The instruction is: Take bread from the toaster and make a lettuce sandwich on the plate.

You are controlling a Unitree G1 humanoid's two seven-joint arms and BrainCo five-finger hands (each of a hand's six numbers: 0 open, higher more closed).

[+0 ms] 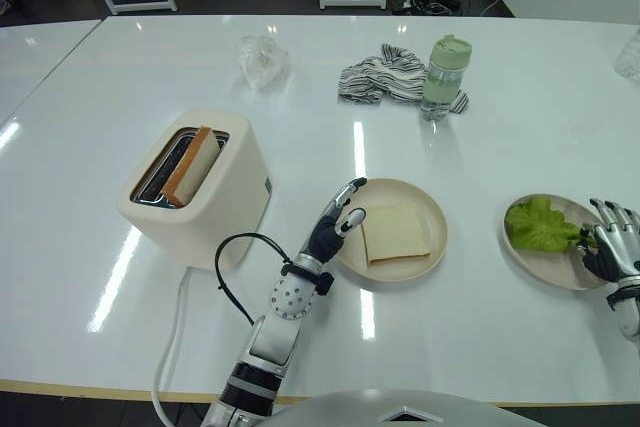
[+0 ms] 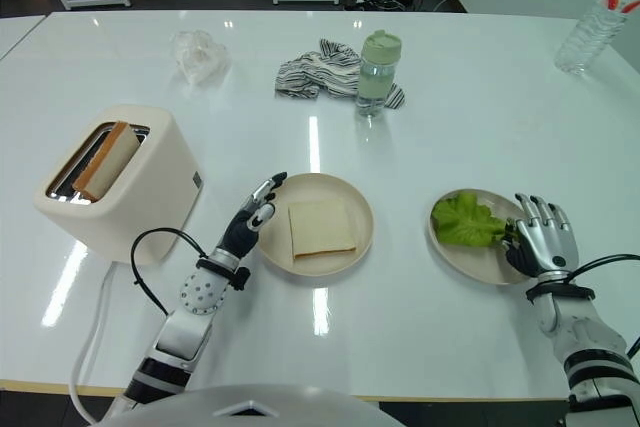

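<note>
Left robot hand [image 1: 330, 230] empty, uncurled; right robot hand [image 2: 540, 237] at lettuce [image 2: 465, 219], hold unclear.

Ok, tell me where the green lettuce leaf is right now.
In both eye views the green lettuce leaf lies on the round beige plate at the white table's right side, just left of the right robot hand.

Cream toaster [image 1: 215, 202] with golden-brown bread [image 1: 193, 165]; beige plate [image 1: 425, 202] under pale, tan-crusted slice [image 1: 395, 233]; bright green lettuce [image 1: 540, 225]; black-and-white striped cloth [image 1: 385, 75]; pale green bottle [image 1: 445, 72]; glossy white table [image 1: 520, 347].
</note>
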